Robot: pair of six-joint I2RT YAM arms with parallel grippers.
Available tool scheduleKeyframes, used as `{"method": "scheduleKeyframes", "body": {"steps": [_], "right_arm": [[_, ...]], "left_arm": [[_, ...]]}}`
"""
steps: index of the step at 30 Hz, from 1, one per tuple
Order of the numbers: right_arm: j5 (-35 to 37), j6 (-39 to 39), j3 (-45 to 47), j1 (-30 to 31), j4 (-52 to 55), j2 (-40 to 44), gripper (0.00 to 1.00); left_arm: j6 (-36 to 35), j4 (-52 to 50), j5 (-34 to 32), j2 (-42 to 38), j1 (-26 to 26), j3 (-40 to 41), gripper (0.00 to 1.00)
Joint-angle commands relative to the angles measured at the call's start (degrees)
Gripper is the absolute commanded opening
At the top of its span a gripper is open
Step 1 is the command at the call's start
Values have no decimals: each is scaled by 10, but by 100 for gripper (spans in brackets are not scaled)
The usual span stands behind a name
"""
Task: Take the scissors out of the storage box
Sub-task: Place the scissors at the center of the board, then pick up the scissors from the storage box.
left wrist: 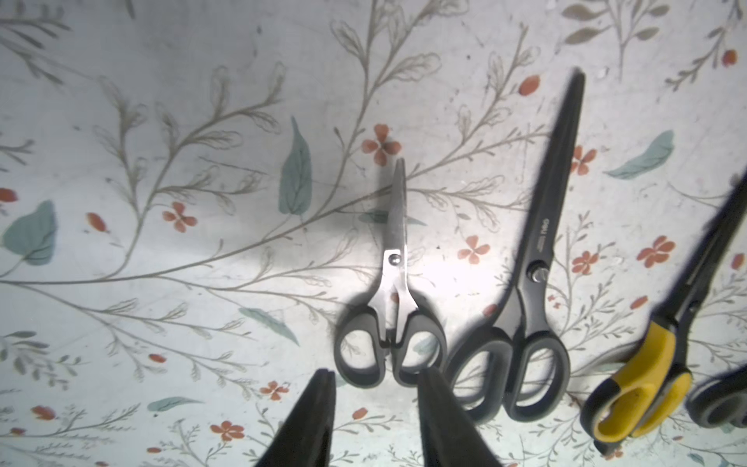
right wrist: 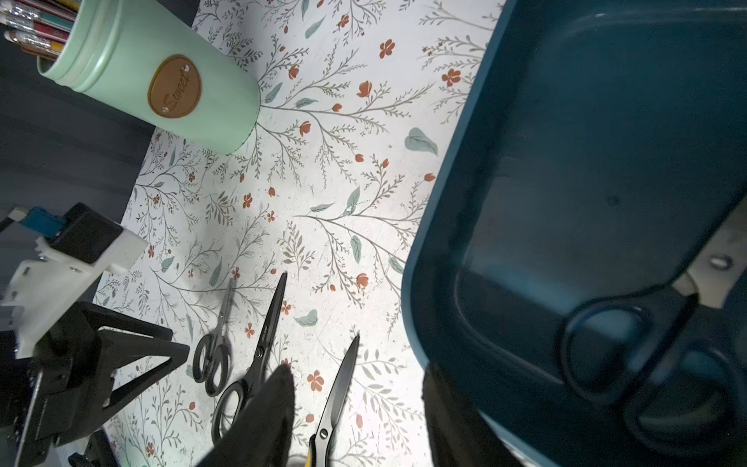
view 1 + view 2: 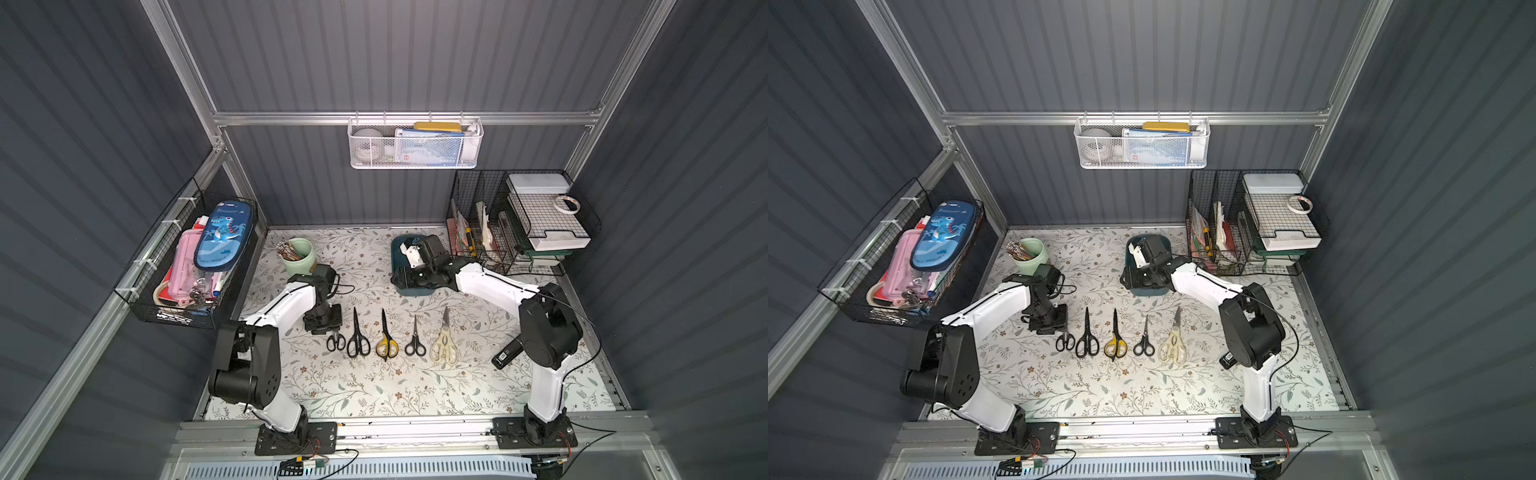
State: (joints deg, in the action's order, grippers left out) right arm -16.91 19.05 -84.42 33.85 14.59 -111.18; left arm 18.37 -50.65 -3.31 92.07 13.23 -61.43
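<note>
Several pairs of scissors lie in a row on the floral mat: a small black-handled pair, a long black pair, a yellow-and-black pair, another small black pair and cream shears. My left gripper hangs open just behind the handles of the small pair, holding nothing. The dark teal storage box stands at the back. My right gripper is open over its rim. One black-handled pair of scissors still lies inside the box.
A mint cup of pencils stands back left. A black stapler-like bar lies by the right arm. Black wire baskets fill the back right corner, another hangs on the left wall, and a white mesh basket hangs behind.
</note>
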Motion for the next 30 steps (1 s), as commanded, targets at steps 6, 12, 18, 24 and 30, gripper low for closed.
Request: {"method": "scheduleKeyframes", "body": {"steps": [6, 12, 18, 24, 30], "right_arm": [[46, -6, -4, -16, 15, 18, 55], [114, -21, -11, -47, 31, 25, 55], [171, -46, -123, -59, 173, -47, 53], [183, -30, -212, -46, 249, -114, 51], [211, 2, -275, -33, 304, -170, 49]], "left_arm": [[0, -35, -99, -8, -1, -100, 40], [-9, 29, -65, 7, 1, -192, 40], [26, 144, -80, 48, 51, -265, 40], [17, 158, -125, 132, 116, -347, 40], [10, 199, -109, 141, 118, -327, 41]]}}
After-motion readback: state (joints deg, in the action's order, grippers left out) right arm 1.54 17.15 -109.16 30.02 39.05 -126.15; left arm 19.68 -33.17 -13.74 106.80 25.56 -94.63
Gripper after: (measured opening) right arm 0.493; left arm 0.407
